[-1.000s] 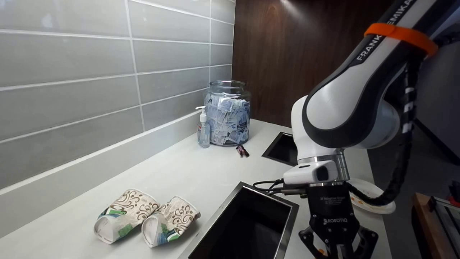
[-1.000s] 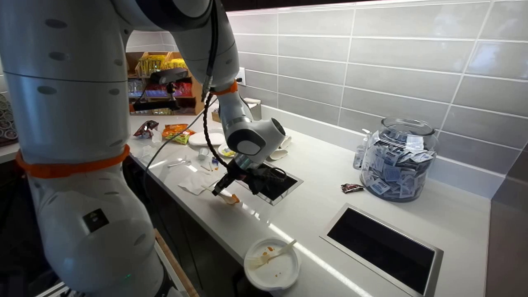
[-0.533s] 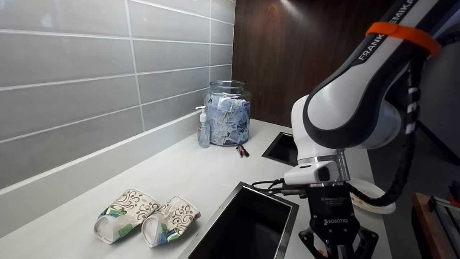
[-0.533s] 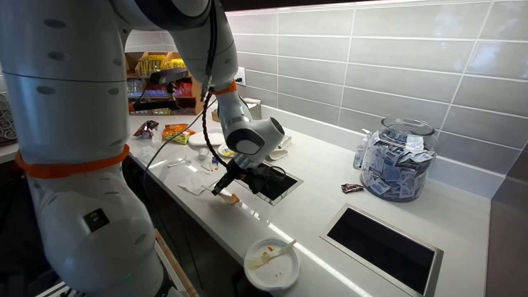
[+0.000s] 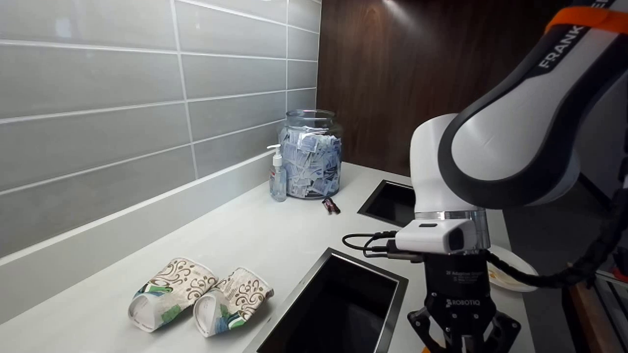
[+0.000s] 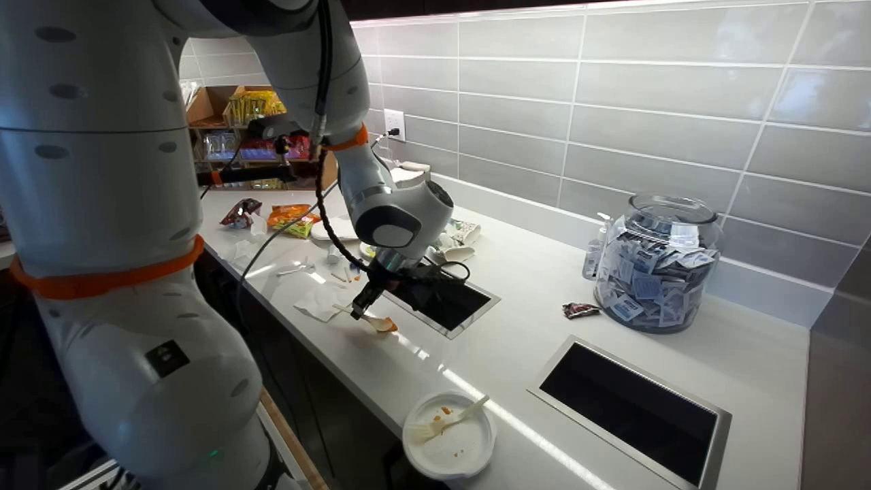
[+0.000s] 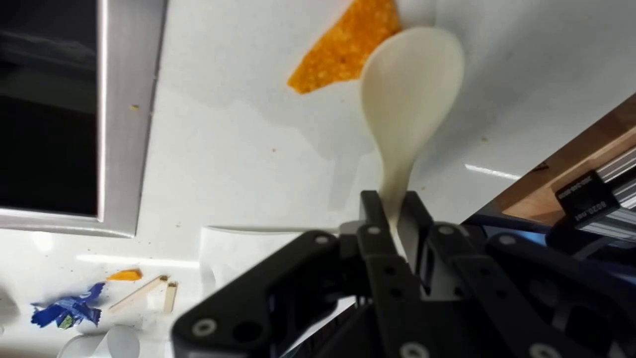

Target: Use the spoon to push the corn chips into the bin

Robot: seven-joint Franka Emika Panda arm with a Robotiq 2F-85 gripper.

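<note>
Ref. wrist view, L to R.

1. Bin (image 7: 126,124): far L, dark well w/ metal rim, set into table (image 7: 233,164).
2. Small orange piece (image 7: 124,275): lower L, on table, beyond rim corner; prob. also to be pushed, by its own stroke.
3. Corn chip (image 7: 348,49): upper ctr., on table, fwd. & slightly L of claw (image 7: 392,201), apart from rim w/ bare table btwn. Top end cut off by edge of view.
4. Spoon (image 7: 410,89): just R of chip. Long axis runs fwd. from claw, tilted a little R, approx. alongside rim. Bowl edge overlaps chip's R edge in this view; contact or slight clearance: cannot tell.
5. Claw: lower, R of ctr. Jaws narrow, clamped on spoon handle; no other contact visible.

Next move (judgement): chip sits btwn bowl & bin, so push goes L, crosswise to spoon axis, bowl side leading. Keep bowl low: if raised, it may ride over chip. Side load may also twist handle in claw; use slow stroke, esp. at rim, where chip may catch.
</note>
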